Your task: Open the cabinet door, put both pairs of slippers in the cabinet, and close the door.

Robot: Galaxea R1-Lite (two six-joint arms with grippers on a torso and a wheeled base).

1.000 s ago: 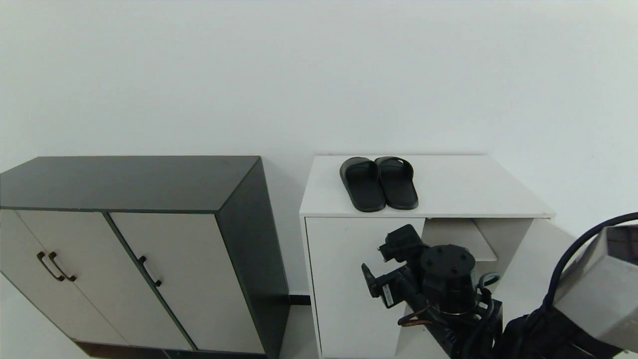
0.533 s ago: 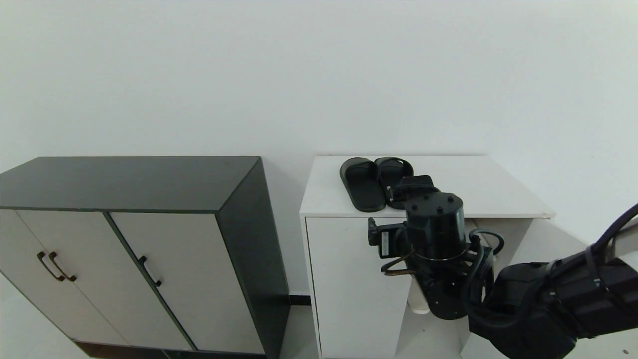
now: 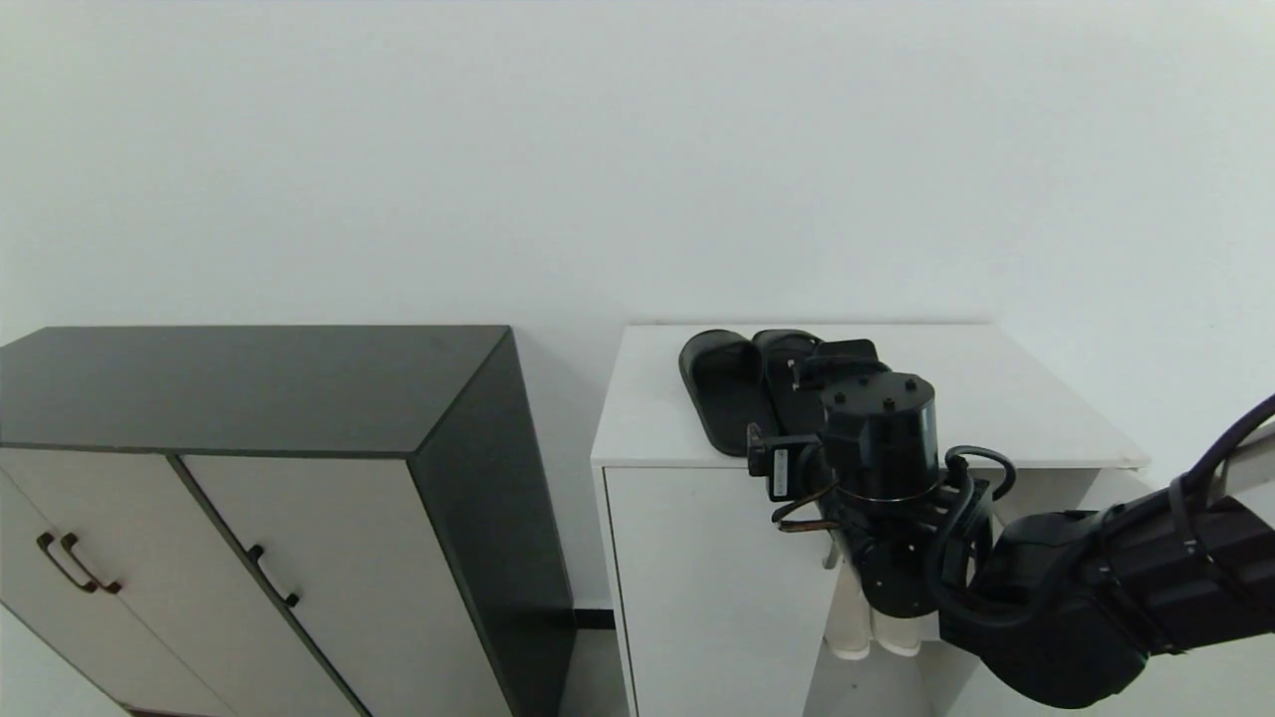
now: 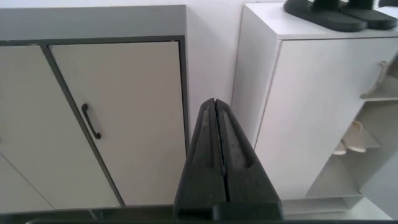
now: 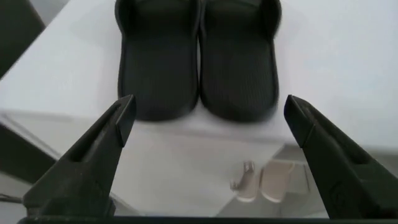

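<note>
Sitting inside white cabinet [image 3: 697, 578]: white slippers [image 5: 277, 179]; black slippers [image 3: 722, 393] on top.

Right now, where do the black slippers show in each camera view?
Head: black slippers centre, on the white cabinet, partly behind the right arm.
Left wrist: picture's upper right corner.
Right wrist: picture's upper middle, framed by the open claw.
Shared landmark: the cabinet's white top.
</note>
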